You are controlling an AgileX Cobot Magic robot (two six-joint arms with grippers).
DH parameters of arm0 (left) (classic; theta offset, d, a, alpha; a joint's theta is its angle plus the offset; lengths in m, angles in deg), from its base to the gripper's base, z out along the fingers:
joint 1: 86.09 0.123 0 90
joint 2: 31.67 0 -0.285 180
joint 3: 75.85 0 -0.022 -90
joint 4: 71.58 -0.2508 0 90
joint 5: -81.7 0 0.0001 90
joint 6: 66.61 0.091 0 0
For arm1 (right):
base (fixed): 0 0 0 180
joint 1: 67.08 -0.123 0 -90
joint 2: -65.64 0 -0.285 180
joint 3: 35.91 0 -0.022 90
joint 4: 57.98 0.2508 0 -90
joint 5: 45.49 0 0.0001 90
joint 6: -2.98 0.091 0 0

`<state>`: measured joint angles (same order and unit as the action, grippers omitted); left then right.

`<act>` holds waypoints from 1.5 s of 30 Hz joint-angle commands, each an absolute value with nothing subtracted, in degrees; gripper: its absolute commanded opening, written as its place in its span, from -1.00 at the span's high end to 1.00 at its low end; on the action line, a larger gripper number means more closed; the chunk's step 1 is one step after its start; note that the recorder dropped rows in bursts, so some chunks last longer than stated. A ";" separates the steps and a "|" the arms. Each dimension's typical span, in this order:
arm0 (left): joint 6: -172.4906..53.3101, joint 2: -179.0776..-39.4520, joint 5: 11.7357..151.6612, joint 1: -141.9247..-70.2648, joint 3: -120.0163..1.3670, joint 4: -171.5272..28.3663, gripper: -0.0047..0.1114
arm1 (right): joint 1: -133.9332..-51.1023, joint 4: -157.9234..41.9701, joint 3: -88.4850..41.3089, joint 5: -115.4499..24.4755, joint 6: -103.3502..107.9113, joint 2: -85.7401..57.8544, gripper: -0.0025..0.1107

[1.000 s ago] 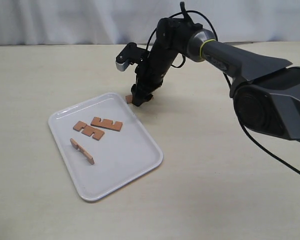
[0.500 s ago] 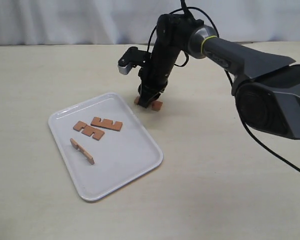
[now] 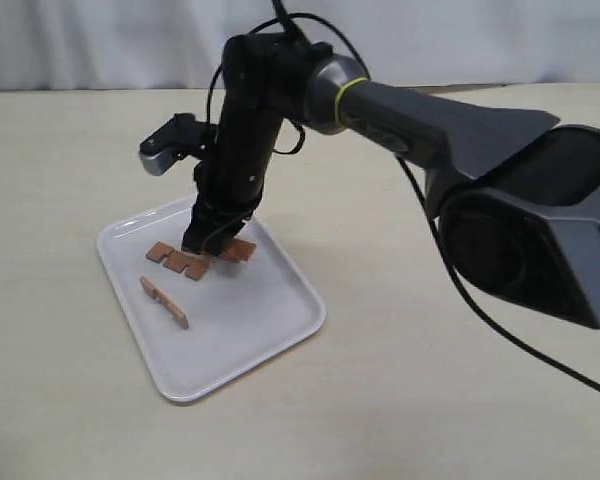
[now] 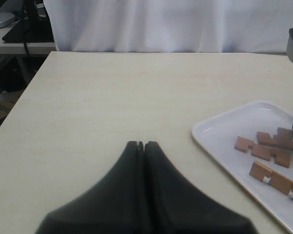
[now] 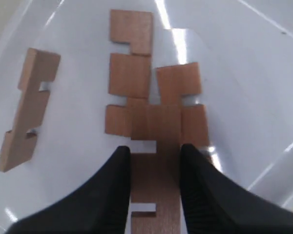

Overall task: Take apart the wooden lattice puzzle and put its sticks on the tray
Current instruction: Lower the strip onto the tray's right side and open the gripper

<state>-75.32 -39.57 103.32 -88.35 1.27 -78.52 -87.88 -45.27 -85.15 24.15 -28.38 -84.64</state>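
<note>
I am looking at the big pale table (image 3: 430,400) first. The long dark right arm (image 3: 420,110) is reaching across it to the white tray (image 3: 250,340).

The right gripper (image 3: 206,244) is hanging low over the far part of the tray. It is pinching the last stick (image 5: 154,190) between its two black fingers (image 5: 115,180). The wrist view is showing me that the stick is sitting snug in the gap.

The left gripper (image 4: 143,146) is waiting over bare table beside the tray. Its jaws are pressed together and it is holding nothing.

Three more sticks are lying on the tray. One flat stick (image 3: 177,262) is just by the gripper. Another stick (image 3: 242,250) is peeking out behind it. The tipped stick (image 3: 165,302) is standing on its edge, a bit apart. So I am thinking the puzzle is all in pieces now.

I am guessing these sticks are light, hard and thin. They will not bend, but they could slide on the smooth tray. I am thinking the best hold is on the flat sides, near the middle, away from the notches.
</note>
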 commanded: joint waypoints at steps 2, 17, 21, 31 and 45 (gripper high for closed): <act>-75.29 -39.45 102.34 -88.83 1.37 -78.52 0.92 | -91.12 -48.63 -80.42 24.48 -26.78 -82.59 0.87; -75.29 -39.45 102.34 -88.83 1.37 -78.52 0.92 | -91.22 -49.83 -56.98 15.46 -19.40 -69.92 0.87; -75.29 -39.45 102.34 -88.83 1.37 -78.52 0.92 | -91.22 -49.83 -57.38 15.39 -16.85 -69.92 0.68; -75.29 -39.45 102.34 -88.83 1.37 -78.52 0.92 | -91.22 -49.22 -57.38 17.94 -14.60 -67.84 -0.17; -75.29 -39.45 102.34 -88.83 1.37 -78.52 0.92 | -87.84 -48.96 -52.83 19.87 -8.98 -57.89 0.87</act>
